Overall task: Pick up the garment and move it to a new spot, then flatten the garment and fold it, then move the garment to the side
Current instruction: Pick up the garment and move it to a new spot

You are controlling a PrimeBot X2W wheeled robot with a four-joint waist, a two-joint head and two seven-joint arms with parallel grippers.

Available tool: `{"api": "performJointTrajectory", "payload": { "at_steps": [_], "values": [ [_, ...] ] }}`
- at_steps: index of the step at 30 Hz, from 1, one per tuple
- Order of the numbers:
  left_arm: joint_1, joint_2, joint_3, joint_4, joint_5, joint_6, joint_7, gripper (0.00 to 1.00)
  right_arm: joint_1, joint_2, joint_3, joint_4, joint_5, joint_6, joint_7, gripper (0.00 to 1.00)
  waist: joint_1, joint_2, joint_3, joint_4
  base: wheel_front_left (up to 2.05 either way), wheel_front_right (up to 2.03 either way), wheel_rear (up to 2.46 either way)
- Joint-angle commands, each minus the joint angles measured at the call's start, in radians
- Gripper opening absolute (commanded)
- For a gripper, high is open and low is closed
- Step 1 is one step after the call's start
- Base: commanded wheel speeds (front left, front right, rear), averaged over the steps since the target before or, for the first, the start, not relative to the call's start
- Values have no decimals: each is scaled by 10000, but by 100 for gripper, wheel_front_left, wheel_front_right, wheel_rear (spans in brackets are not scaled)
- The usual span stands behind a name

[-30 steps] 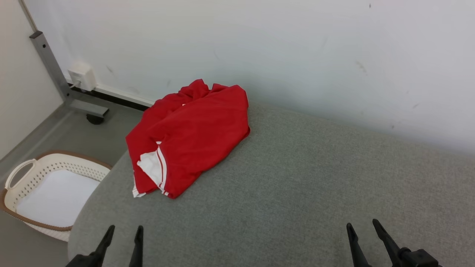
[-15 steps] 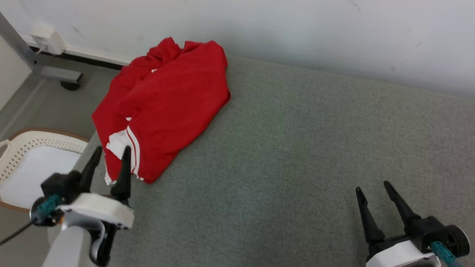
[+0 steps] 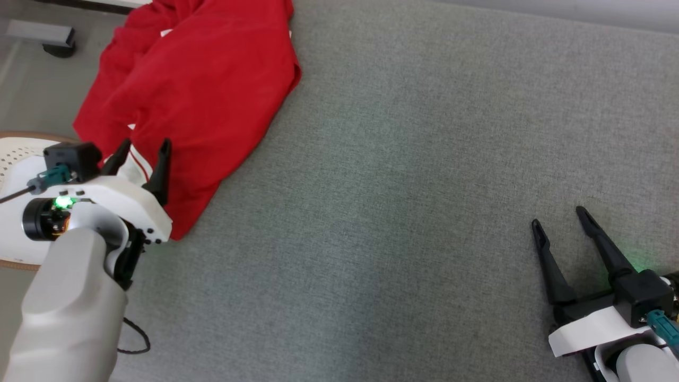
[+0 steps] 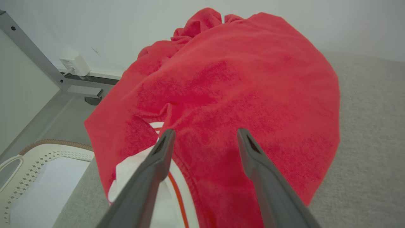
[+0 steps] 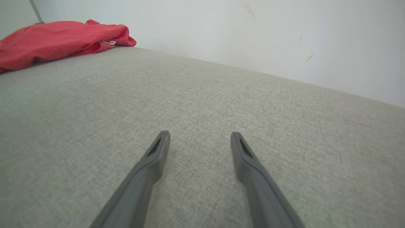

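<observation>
Reaching for the first pick-up is the step I judge to be in hand, since nothing is lifted yet.

In the head view, my left tool (image 3: 146, 143) is at the left of the frame with its fingers spread wide. Its tips are over the near edge of the red garment (image 3: 212, 79), which lies crumpled in the upper left on a corner of the grey surface (image 3: 398, 185). A pale basket (image 3: 10, 154) sits at the left edge. My right tool (image 3: 558, 216) is at the lower right, also spread and empty, well apart from the cloth.

In the left wrist view, the garment (image 4: 237, 79) takes the middle of the frame. My left tool (image 4: 205, 131) straddles a red fold, with a white striped patch (image 4: 136, 171) at the lower left. I cannot tell whether the tips touch the cloth.

In the right wrist view, my right tool (image 5: 200, 133) gapes above bare surface (image 5: 190, 95), and the garment (image 5: 57, 38) lies in the upper left corner.

Next I should lower the left tool and close it on a thick fold. A thin pinch would probably slip.
</observation>
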Motion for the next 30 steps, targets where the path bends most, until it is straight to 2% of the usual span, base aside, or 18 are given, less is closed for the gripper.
{"api": "performJointTrajectory", "payload": {
  "at_steps": [1, 6, 12, 13, 14, 16, 24, 30],
  "values": [
    [-278, 59, -82, 333, -221, 19, 93, 100, -33, -238, -156, 189, -172, -41, 170, 100, -1, 0, 217, -30, 0, 0, 0],
    [-848, 121, -492, 1405, -330, 19, 406, 100, 64, -284, -199, -206, -214, -42, 407, 100, -1, 0, 409, -88, 0, 0, 0],
    [-1241, -89, -1072, 2068, -957, 18, 803, 100, 93, -265, -174, -540, -211, -42, 622, 100, -1, 0, 658, -215, 0, 0, 0],
    [-1296, -107, -1194, 2128, -1027, 18, 891, 88, 96, -261, -171, -567, -218, -42, 646, 100, -1, 0, 688, -238, 0, 0, 0],
    [-1325, -131, -1292, 2156, -1146, 17, 927, 45, 92, -253, -159, -591, -227, -42, 669, 100, -1, 0, 716, -263, 0, 0, 0],
    [-1412, -152, -1452, 2200, -1431, 17, 904, 0, 65, -228, -174, -606, -249, -44, 693, 100, -1, 0, 759, -302, 0, 0, 0],
    [-1384, 161, -1879, 2162, -1981, 18, 243, 0, 476, 1, -313, -301, -137, -44, 408, 100, -1, 0, 277, -351, 0, 0, 0],
    [-1193, 528, -2185, 1993, -2231, 18, -214, 0, 652, 285, -124, 140, 84, -36, 33, 100, -1, 0, -690, -406, 0, 0, 0]
  ]
}}
